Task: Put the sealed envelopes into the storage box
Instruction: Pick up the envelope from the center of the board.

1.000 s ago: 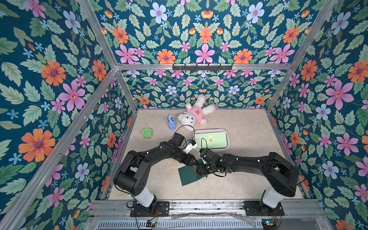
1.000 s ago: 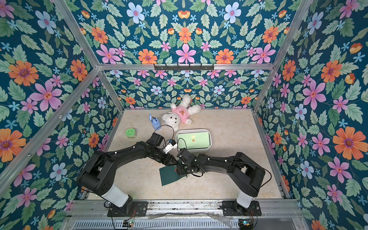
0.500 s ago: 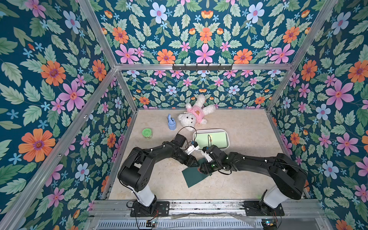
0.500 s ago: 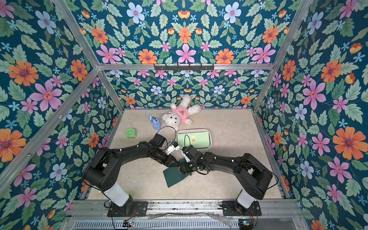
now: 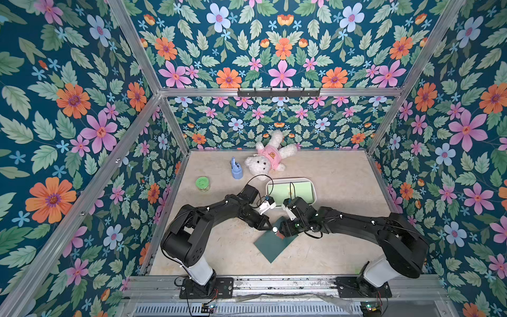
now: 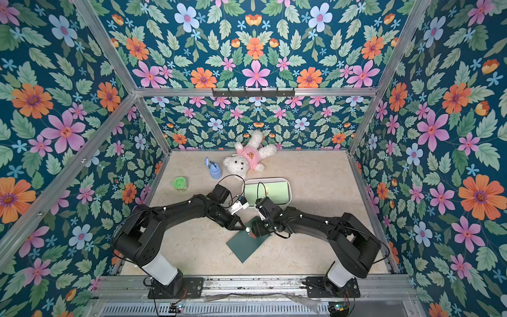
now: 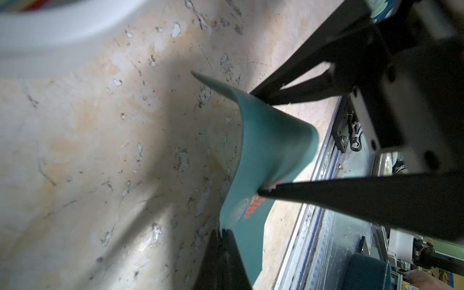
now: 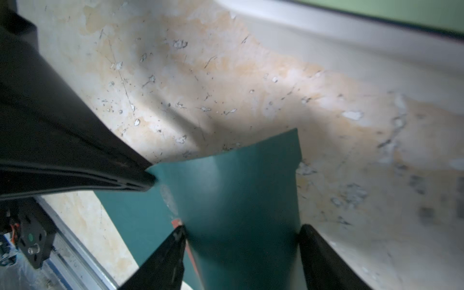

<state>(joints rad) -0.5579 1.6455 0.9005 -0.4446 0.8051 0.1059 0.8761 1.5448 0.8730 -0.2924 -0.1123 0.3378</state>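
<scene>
Lying on the tabletop point(image 5: 219, 247) at about 6 o'clock from the storage box point(image 5: 314, 189), the dark green envelope point(image 5: 270, 247) now curls up at its far corner. The left end effector point(image 7: 222, 232), part open a second ago, has pinched shut on the envelope's edge. The right end effector point(image 8: 241, 233) has widened, its fingers straddling the raised flap, grip unclear. A light green envelope point(image 5: 299, 190) lies inside the box.

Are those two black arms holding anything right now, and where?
Left gripper pinches the dark green envelope by its raised edge; right gripper's fingers straddle it, open.
</scene>
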